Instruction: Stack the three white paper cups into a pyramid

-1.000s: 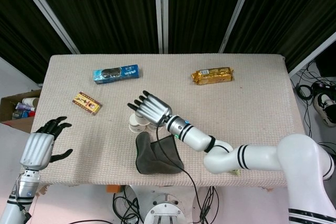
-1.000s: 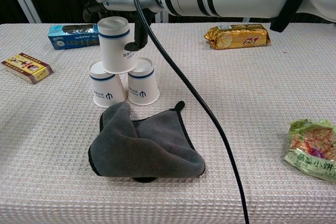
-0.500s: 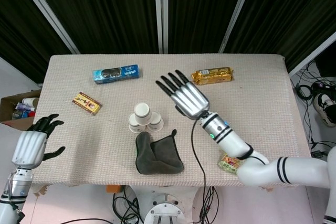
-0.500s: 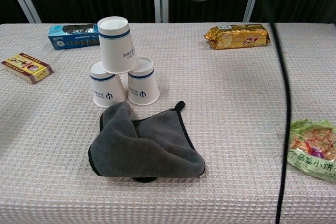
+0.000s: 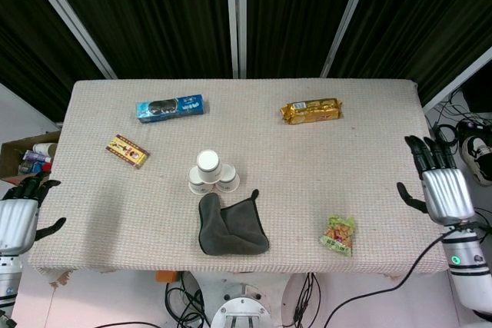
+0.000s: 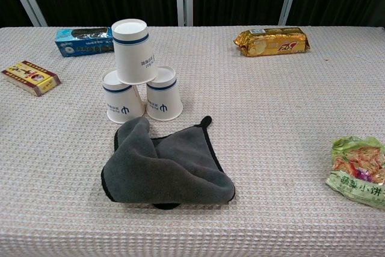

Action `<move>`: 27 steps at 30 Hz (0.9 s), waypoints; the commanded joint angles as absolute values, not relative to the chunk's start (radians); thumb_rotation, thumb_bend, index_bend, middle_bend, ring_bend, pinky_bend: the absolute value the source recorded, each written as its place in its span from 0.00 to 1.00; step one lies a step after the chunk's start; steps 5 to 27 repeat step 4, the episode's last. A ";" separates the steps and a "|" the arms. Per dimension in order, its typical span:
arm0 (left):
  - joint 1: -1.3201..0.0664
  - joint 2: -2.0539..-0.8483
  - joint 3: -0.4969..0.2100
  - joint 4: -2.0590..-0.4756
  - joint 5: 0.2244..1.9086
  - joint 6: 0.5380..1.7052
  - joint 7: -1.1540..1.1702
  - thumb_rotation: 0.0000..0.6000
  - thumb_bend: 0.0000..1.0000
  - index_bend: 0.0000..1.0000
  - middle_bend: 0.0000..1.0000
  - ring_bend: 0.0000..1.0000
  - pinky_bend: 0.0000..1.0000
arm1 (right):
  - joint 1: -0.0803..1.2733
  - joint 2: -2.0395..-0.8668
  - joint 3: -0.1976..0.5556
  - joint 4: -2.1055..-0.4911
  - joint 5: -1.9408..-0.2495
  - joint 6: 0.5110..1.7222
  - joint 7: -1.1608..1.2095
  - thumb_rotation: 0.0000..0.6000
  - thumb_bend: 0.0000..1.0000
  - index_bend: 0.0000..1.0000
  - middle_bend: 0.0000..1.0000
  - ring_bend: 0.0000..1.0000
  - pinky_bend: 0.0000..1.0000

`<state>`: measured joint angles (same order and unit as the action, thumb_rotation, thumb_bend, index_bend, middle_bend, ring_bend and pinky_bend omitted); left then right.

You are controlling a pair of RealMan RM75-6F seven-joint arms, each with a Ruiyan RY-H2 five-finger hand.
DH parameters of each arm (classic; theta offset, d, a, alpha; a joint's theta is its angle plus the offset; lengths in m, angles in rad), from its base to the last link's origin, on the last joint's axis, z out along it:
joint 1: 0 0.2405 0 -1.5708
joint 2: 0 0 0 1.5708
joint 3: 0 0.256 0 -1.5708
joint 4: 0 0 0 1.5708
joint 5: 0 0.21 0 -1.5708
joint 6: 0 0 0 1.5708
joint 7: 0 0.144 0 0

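Note:
Three white paper cups with blue bands stand upside down as a pyramid near the table's middle. The top cup (image 6: 133, 50) (image 5: 207, 161) rests on the left cup (image 6: 123, 96) and the right cup (image 6: 163, 93). Nothing touches them. My right hand (image 5: 437, 183) is off the table's right edge, fingers spread and empty. My left hand (image 5: 19, 213) is beyond the left edge near the front corner, fingers apart and empty. Neither hand shows in the chest view.
A grey cloth (image 6: 165, 168) lies crumpled just in front of the cups. A blue biscuit pack (image 6: 83, 40) and a yellow box (image 6: 30, 77) lie at the left, a gold snack pack (image 6: 272, 40) at the back right, and a green snack bag (image 6: 360, 171) at the front right.
My right hand has let go of the top cup and pulled back to the right, off the table. My left hand has drawn back further left. The cups stay stacked.

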<state>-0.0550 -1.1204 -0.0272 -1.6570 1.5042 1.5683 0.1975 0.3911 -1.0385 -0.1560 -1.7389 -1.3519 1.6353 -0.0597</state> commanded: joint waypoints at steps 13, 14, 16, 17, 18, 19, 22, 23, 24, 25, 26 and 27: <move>-0.036 -1.117 -0.007 -1.694 1.524 1.580 0.239 1.00 0.07 0.30 0.18 0.21 0.32 | 0.272 -1.072 -0.167 -1.637 -1.418 1.689 0.017 1.00 0.30 0.00 0.11 0.03 0.11; -0.036 -1.117 -0.007 -1.694 1.524 1.580 0.239 1.00 0.07 0.30 0.18 0.21 0.32 | 0.272 -1.072 -0.167 -1.637 -1.418 1.689 0.017 1.00 0.30 0.00 0.11 0.03 0.11; -0.036 -1.117 -0.007 -1.694 1.524 1.580 0.239 1.00 0.07 0.30 0.18 0.21 0.32 | 0.272 -1.072 -0.167 -1.637 -1.418 1.689 0.017 1.00 0.30 0.00 0.11 0.03 0.11; -0.036 -1.117 -0.007 -1.694 1.524 1.580 0.239 1.00 0.07 0.30 0.18 0.21 0.32 | 0.272 -1.072 -0.167 -1.637 -1.418 1.689 0.017 1.00 0.30 0.00 0.11 0.03 0.11; -0.036 -1.117 -0.007 -1.694 1.524 1.580 0.239 1.00 0.07 0.30 0.18 0.21 0.32 | 0.272 -1.072 -0.167 -1.637 -1.418 1.689 0.017 1.00 0.30 0.00 0.11 0.03 0.11; -0.036 -1.117 -0.007 -1.694 1.524 1.580 0.239 1.00 0.07 0.30 0.18 0.21 0.32 | 0.272 -1.072 -0.167 -1.637 -1.418 1.689 0.017 1.00 0.30 0.00 0.11 0.03 0.11; -0.036 -1.117 -0.007 -1.694 1.524 1.580 0.239 1.00 0.07 0.30 0.18 0.21 0.32 | 0.272 -1.072 -0.167 -1.637 -1.418 1.689 0.017 1.00 0.30 0.00 0.11 0.03 0.11; -0.036 -1.117 -0.007 -1.694 1.524 1.580 0.239 1.00 0.07 0.30 0.18 0.21 0.32 | 0.272 -1.072 -0.167 -1.637 -1.418 1.689 0.017 1.00 0.30 0.00 0.11 0.03 0.11; -0.036 -1.117 -0.007 -1.694 1.524 1.580 0.239 1.00 0.07 0.30 0.18 0.21 0.32 | 0.272 -1.072 -0.167 -1.637 -1.418 1.689 0.017 1.00 0.30 0.00 0.11 0.03 0.11; -0.036 -1.117 -0.007 -1.694 1.524 1.580 0.239 1.00 0.07 0.30 0.18 0.21 0.32 | 0.272 -1.072 -0.167 -1.637 -1.418 1.689 0.017 1.00 0.30 0.00 0.11 0.03 0.11; -0.036 -1.117 -0.007 -1.694 1.524 1.580 0.239 1.00 0.07 0.30 0.18 0.21 0.32 | 0.272 -1.072 -0.167 -1.637 -1.418 1.689 0.017 1.00 0.30 0.00 0.11 0.03 0.11; -0.036 -1.117 -0.007 -1.694 1.524 1.580 0.239 1.00 0.07 0.30 0.18 0.21 0.32 | 0.272 -1.072 -0.167 -1.637 -1.418 1.689 0.017 1.00 0.30 0.00 0.11 0.03 0.11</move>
